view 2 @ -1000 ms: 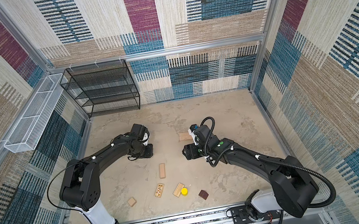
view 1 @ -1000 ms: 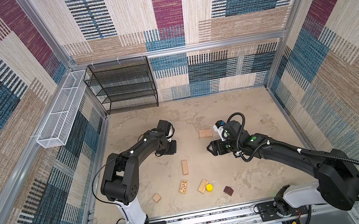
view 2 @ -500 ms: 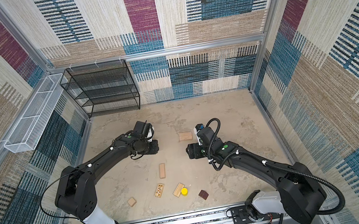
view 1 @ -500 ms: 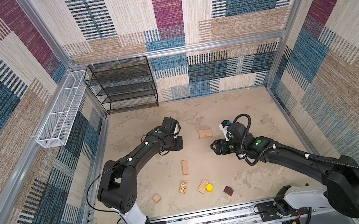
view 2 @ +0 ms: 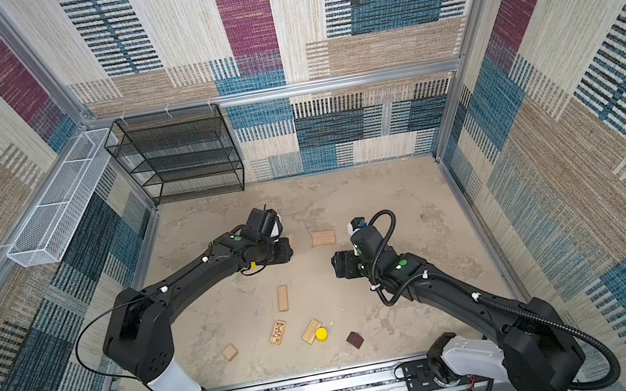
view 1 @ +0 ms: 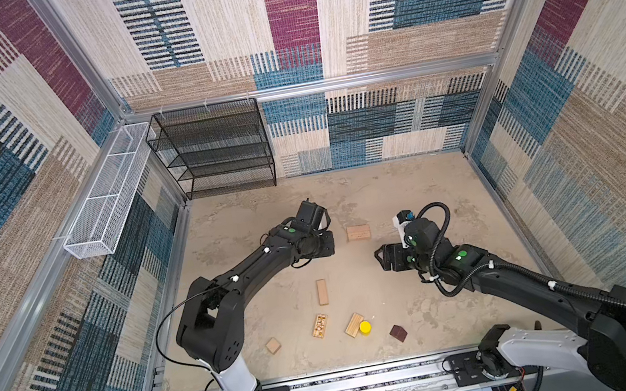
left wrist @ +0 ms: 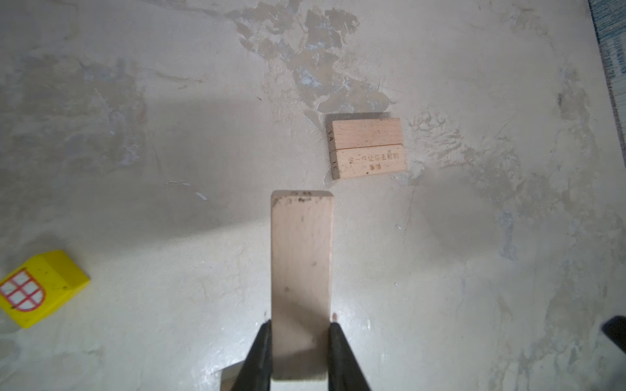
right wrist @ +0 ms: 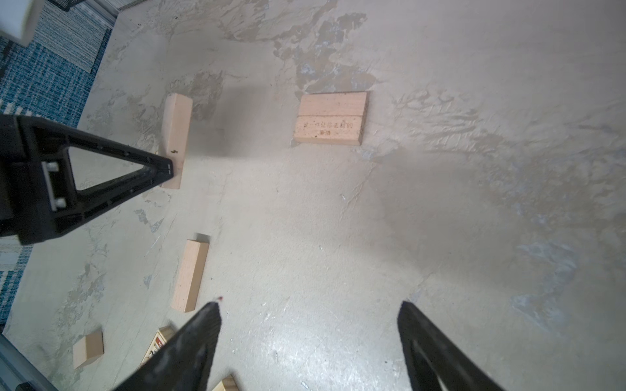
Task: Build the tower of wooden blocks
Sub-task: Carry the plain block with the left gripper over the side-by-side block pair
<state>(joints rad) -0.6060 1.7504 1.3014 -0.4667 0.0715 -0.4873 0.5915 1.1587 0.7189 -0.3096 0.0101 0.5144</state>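
Gripping a plain pale plank (left wrist: 300, 270) by its near end, the left pincer (left wrist: 299, 325) has carried it closer to the two planks (left wrist: 367, 149) lying side by side on the counter (view 1: 408, 199), the tower's only layer so far. The right pincer (right wrist: 310, 304), jaws wide and empty, has eased back slightly, clearing the way. Laying this plank crosswise looks next; the yellow cylinder (view 1: 365, 326) and dark brown block (view 1: 399, 333) wait near the front

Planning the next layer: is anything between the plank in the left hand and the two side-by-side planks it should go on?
Nothing visible. Only bare floor lies between the held plank in the left hand and the plank pair; the yellow block sits well off to the side.
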